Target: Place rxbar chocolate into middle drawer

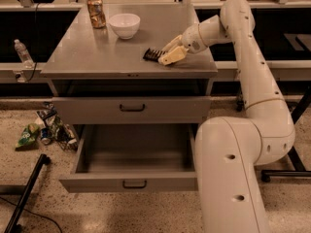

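My end effector (164, 54) at the rxbar chocolate (151, 55) near the table's (97, 57) front-right corner, grip unclear; the middle drawer (133, 180) stands open, unfilled.

You see a glossy off-white robot arm (255, 76) of thick rounded segments, with thin seam lines and small dark round holes on the wide lower shell. Its pale yellowish gripper (164, 55) is above the grey metal cabinet top (97, 52).
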### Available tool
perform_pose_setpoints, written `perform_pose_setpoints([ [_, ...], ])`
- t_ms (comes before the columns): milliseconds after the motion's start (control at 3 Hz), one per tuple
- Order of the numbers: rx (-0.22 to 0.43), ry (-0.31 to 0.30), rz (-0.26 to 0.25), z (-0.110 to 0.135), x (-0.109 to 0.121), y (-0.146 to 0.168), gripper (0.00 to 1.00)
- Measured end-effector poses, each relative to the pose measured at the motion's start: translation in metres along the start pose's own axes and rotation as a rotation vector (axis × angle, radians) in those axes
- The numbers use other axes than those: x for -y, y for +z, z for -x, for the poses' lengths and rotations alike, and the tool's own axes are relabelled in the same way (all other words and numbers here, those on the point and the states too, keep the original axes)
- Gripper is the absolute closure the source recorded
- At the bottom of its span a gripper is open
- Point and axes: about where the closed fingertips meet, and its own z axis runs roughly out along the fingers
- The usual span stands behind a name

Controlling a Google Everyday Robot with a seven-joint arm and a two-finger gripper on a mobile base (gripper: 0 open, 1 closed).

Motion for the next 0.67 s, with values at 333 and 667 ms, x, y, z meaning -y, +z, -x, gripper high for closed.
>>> perform_pose_setpoints([
  [333,0.0,0.0,0.0,0.0,-0.0001,0.0,1.0],
  [667,0.0,0.0,0.0,0.001,-0.0002,-0.0006,1.0],
])
